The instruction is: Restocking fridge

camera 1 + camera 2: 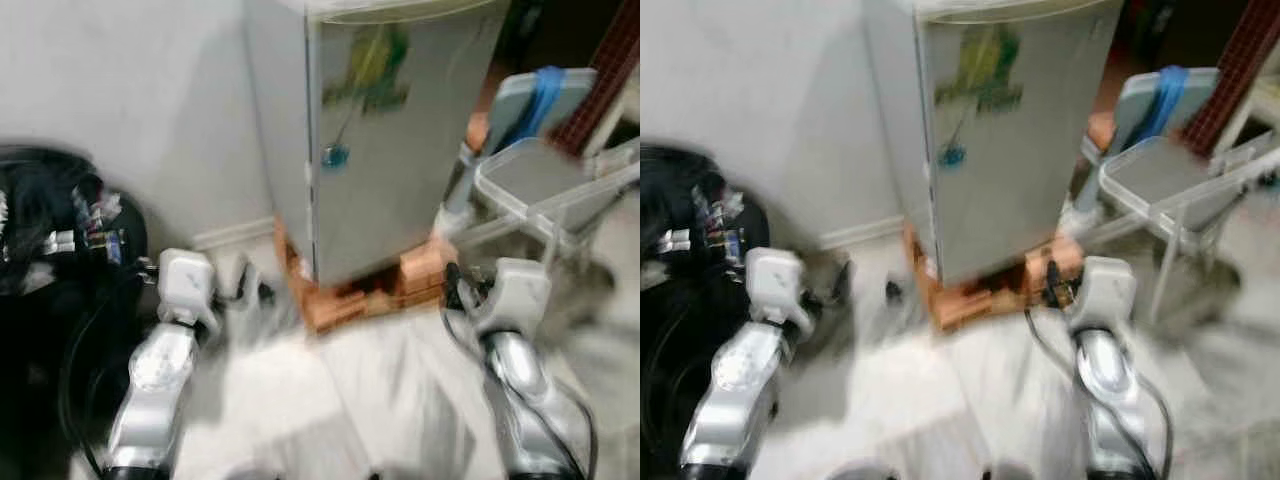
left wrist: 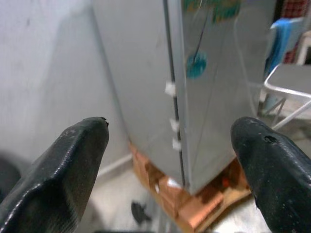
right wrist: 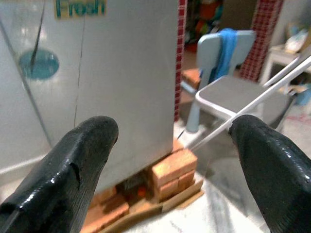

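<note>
approach to a closed fridge, both grippers empty

the small silver fridge (image 1: 390,150) stands upright at about 12 o'clock in the head views, long axis vertical, raised on bricks (image 1: 420,270) over a wooden board, its door shut and facing toward 5 o'clock. the left gripper (image 2: 170,170) and right gripper (image 3: 175,165) are each spread wide and hold nothing — both aimed at the fridge's lower half, well apart from it. the head views are blurred, so the base looks to be moving, and a folding chair (image 1: 540,180) sits just beside the fridge at 2 o'clock — i'd judge the right arm could clip its frame on the way in. a hard pull on the door might also rock the fridge on its bricks. dark clutter (image 1: 60,230) lies at 9 o'clock.
</note>
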Robot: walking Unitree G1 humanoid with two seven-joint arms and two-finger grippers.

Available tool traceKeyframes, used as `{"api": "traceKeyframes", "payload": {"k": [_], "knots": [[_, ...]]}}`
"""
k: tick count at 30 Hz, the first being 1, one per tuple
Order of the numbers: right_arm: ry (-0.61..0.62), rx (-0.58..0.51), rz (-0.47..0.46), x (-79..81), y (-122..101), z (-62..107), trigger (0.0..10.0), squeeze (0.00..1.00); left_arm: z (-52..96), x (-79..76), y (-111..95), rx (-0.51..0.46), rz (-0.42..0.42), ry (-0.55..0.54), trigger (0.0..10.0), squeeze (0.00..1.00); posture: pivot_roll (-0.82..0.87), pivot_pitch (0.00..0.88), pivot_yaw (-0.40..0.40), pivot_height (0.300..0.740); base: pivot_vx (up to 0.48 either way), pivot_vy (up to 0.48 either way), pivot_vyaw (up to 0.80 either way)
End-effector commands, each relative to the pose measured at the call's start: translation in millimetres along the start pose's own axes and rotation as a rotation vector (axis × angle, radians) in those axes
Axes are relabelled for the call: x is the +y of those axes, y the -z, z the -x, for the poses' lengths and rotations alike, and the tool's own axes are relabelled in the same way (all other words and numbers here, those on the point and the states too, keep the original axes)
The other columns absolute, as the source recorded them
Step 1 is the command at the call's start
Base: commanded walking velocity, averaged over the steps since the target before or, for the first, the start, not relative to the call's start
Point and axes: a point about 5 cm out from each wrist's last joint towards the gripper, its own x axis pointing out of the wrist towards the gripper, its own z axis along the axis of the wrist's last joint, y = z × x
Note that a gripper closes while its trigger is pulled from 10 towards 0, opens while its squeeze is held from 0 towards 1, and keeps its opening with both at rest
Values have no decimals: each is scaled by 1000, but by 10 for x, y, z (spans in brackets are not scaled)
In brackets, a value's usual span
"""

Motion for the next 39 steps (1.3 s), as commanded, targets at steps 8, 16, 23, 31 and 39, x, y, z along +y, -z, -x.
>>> {"api": "traceKeyframes", "payload": {"k": [8,16,23,31,39], "knots": [[-43,-26,12,113,-78,-67,10000,0,76,28,70,30,12,-17,10000,0,47,19,-3,740,444,0,-206],[-52,-33,26,101,-94,-66,10000,0,132,-117,101,42,35,15,10000,0,46,26,-20,740,430,0,-579],[-55,6,40,50,-6,-7,10000,0,132,-81,66,51,53,-21,10000,0,60,42,-39,740,322,312,0],[-78,-13,59,112,-50,0,10000,0,183,48,121,73,32,-72,10000,0,63,42,-55,740,244,413,0],[-84,-12,57,125,-46,-28,10000,0,155,30,93,69,14,-59,10000,0,64,36,-55,740,150,418,0]]}}
